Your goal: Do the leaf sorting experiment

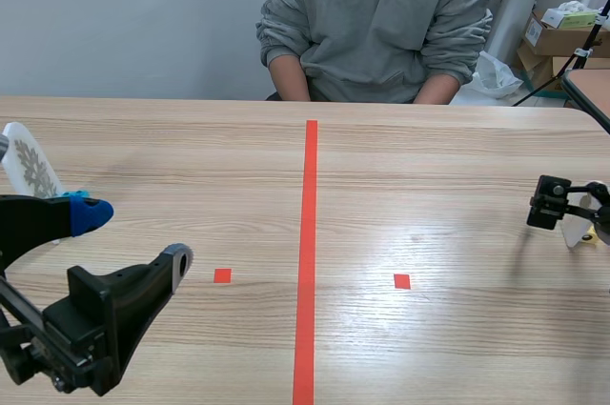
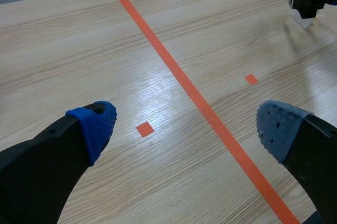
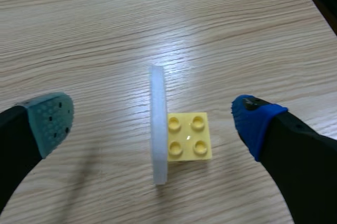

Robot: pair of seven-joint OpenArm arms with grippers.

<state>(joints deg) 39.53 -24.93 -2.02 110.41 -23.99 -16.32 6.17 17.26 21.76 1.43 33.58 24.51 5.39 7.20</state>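
Leaf card (image 1: 29, 165), white with a grey-brown leaf print, stands upright at the table's left edge, just beyond the left jaws; whether it touches them cannot be told.

Left jaws: wide open, holding nothing. A blue pad (image 2: 97, 124) tips one finger and a blue-grey pad (image 2: 276, 129) the other, with bare table (image 2: 79, 50) under the gap. Ahead of these jaws lies a small orange-red square mark (image 2: 145, 128). Beside it the long orange-red tape line (image 2: 174, 68) runs away down the middle of the table. A second square mark (image 2: 251, 79) lies on the far side of that line.

Right jaws: also wide open and empty, low over the table near its right edge. The grey-green pad (image 3: 50, 121) and the blue pad (image 3: 255, 121) flank a thin white card (image 3: 158, 129) seen edge-on, and neither pad touches it. This card stands upright against the side of a yellow block (image 3: 189, 137) with four studs, which rests on the table. From this angle it cannot be told whether the white card bears a leaf.

Across the table sits a person in a grey sweatshirt (image 1: 376, 14), forearms lowered behind the far edge. Cardboard boxes (image 1: 562, 38) stand in the background at the right.
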